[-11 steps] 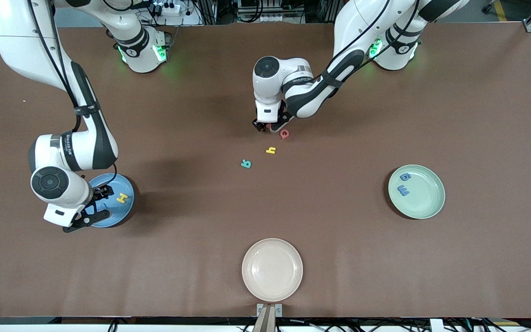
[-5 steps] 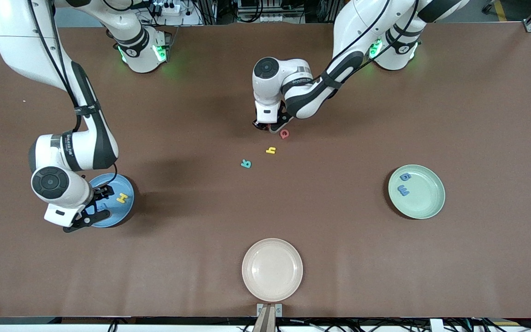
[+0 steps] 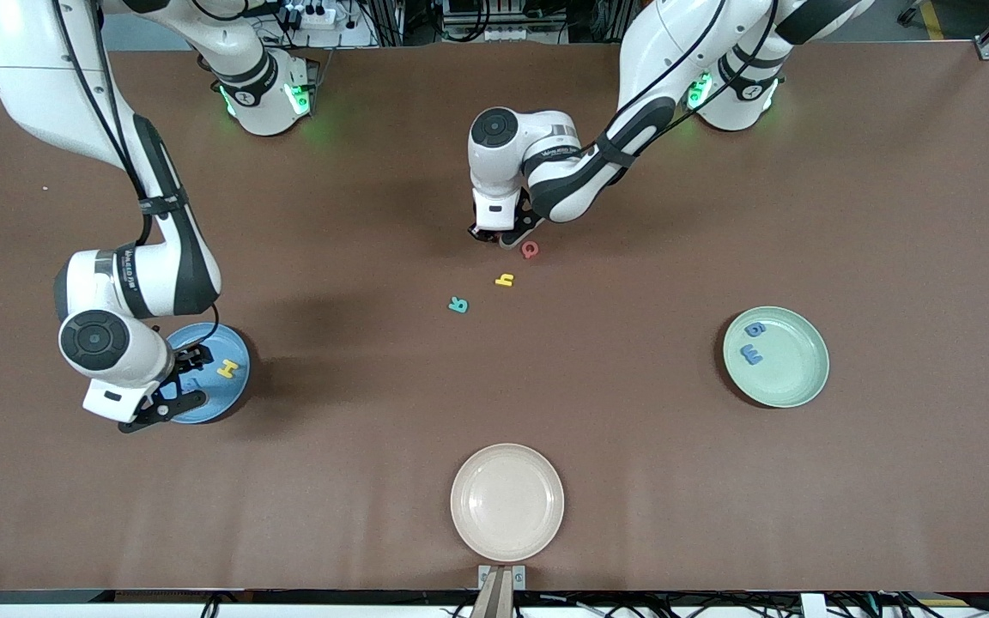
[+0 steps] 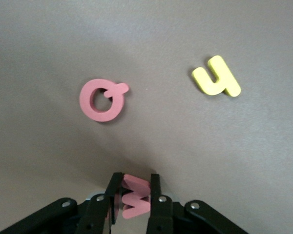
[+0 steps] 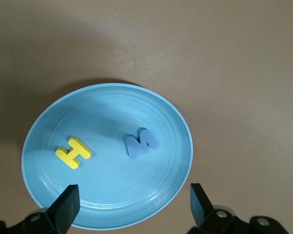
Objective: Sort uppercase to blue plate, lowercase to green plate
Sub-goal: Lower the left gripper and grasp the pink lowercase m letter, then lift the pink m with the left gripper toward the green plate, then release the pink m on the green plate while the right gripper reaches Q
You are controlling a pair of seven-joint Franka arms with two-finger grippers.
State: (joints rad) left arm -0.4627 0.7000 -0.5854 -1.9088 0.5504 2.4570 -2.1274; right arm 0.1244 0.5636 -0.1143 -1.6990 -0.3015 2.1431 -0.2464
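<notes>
Two hands | left hand (image 4: 135,197) pinches red w (image 4: 135,200) just beside red Q (image 4: 102,100) | right hand (image 5: 132,207) spread wide, holding nothing, over blue plate (image 5: 176,141).

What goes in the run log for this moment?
left gripper: shut on red w | right gripper: open over blue plate | loose: Q, h, R

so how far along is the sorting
Done: yellow H and blue W on the blue plate, g and m on the green plate. In hand: left tool grips red w; right tool open over the blue plate. Left: Q, h, R.
</notes>
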